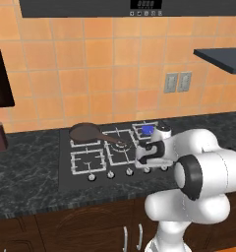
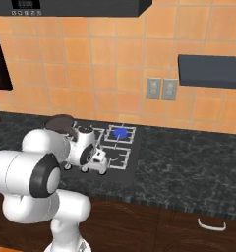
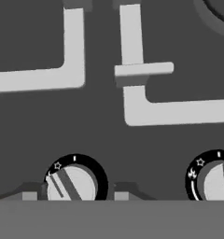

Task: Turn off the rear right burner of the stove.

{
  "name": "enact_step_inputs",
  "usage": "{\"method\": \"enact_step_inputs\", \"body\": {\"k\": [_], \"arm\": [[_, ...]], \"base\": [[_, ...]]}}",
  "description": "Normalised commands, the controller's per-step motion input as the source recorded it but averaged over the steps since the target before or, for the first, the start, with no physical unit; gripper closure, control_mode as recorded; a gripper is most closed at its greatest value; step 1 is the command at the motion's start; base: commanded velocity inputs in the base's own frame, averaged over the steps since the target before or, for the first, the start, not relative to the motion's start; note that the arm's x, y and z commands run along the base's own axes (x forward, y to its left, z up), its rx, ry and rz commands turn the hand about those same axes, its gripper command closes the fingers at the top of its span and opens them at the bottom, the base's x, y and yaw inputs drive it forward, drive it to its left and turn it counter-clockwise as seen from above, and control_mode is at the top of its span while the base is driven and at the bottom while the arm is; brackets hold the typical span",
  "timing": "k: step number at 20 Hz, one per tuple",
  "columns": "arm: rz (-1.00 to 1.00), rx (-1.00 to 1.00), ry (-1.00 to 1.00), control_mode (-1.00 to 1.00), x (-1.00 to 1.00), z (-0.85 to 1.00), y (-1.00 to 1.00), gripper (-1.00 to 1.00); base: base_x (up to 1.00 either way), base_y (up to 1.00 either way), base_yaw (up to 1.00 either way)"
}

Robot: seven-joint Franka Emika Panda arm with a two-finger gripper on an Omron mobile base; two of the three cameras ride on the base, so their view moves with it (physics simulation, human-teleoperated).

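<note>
Blue flame disc glows on the rear right burner of the glossy black stove. A dark round pan sits on pale grates. The gripper has fingertips apart around a silver knob

Arm's white body is covering the stove front right corner & right-hand knobs in left base view. In right base view it's hiding the left grates + the dark pan's handle. Gripper fingertips are getting cut off at 6 o'clock in hand view; jaw gap can't be judged. Second knob is running off at 3 o'clock. Dial markings are clear enough to read.
</note>
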Motion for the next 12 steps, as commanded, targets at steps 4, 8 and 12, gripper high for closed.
{"method": "enact_step_inputs", "body": {"k": [4, 8, 12], "arm": [[-0.66, 0.18, 0.0, -1.0, 0.0, -0.01, -0.64, 1.0], [-0.74, 0.17, 0.0, -1.0, 0.0, -0.05, -0.66, 1.0], [-0.39, 0.09, 0.0, -1.0, -0.13, -0.04, -0.41, 1.0]], "base": [[0.0, 0.0, 0.0], [0.0, 0.0, 0.0], [0.0, 0.0, 0.0]]}}
